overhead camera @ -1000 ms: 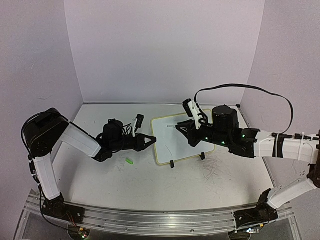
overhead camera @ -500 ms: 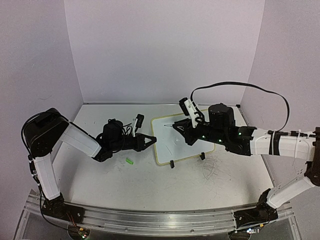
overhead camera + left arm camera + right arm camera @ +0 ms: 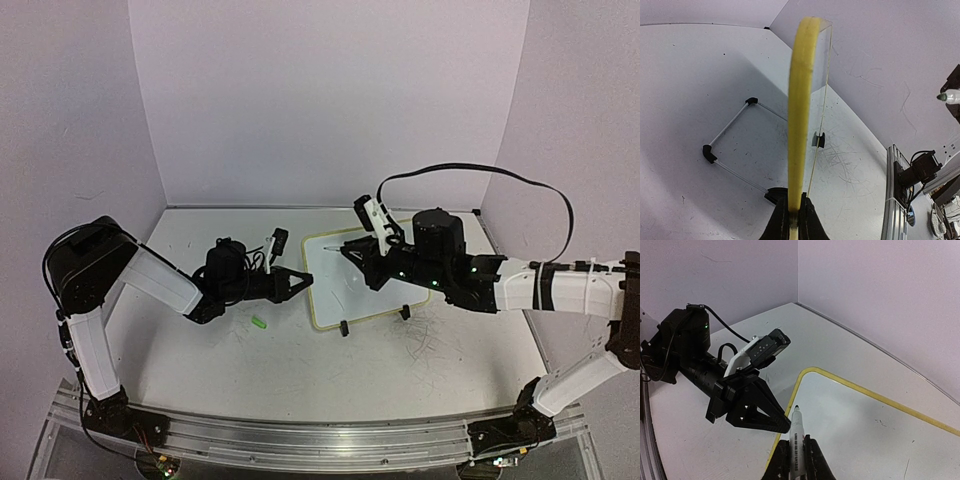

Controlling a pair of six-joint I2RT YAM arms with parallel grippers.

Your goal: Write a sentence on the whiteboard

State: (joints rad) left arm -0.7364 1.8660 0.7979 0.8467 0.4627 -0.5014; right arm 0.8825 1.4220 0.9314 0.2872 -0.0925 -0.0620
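The whiteboard (image 3: 345,297) stands tilted on its thin pale rod stand with black corners on the white table (image 3: 300,380), its pale yellow rim toward the left arm. The left gripper (image 3: 791,214) is clamped on that left rim: from the left wrist the rim runs edge-on straight up out of the closed fingers, and the right wrist view shows the same black jaws pinched on the rim low on the board's left side.

The right gripper (image 3: 796,446) is closed around a white marker (image 3: 796,426), one finger on each side of the barrel, with the dark tip pointing away from the wrist. From above, the tip sits over the board's far left corner, just inside the rim. Whether the tip touches the surface cannot be told from any view.

The face of the board near the marker is white, with only a couple of tiny dark specks further to the right (too small to read as letters).

On the table just left of the board's near left corner lies a small bright green bit (image 3: 259,322). To the right of the board's near edge the tabletop carries faint grey scribbled scuffs (image 3: 425,340). A black cable (image 3: 470,172) arcs above the right arm, behind the board.
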